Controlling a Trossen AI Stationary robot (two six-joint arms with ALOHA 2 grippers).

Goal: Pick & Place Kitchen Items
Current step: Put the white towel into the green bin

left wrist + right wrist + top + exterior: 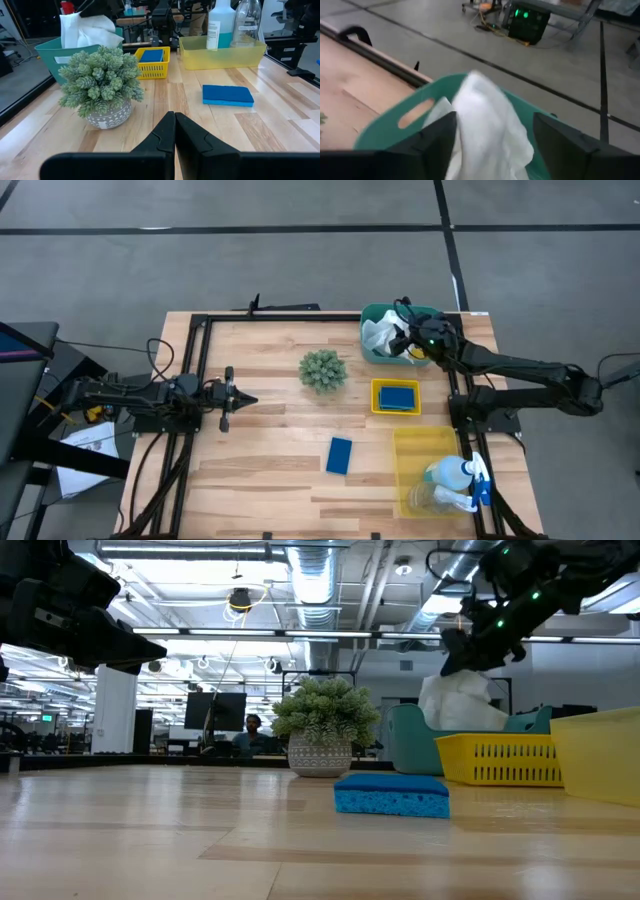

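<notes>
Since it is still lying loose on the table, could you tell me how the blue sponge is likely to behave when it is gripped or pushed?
The blue sponge is a low flat slab, so it should slide rather than roll or tip. Its porous surface suggests that it is light and will squash somewhat under a grip. It probably will not slip, as the texture looks rough.
</notes>
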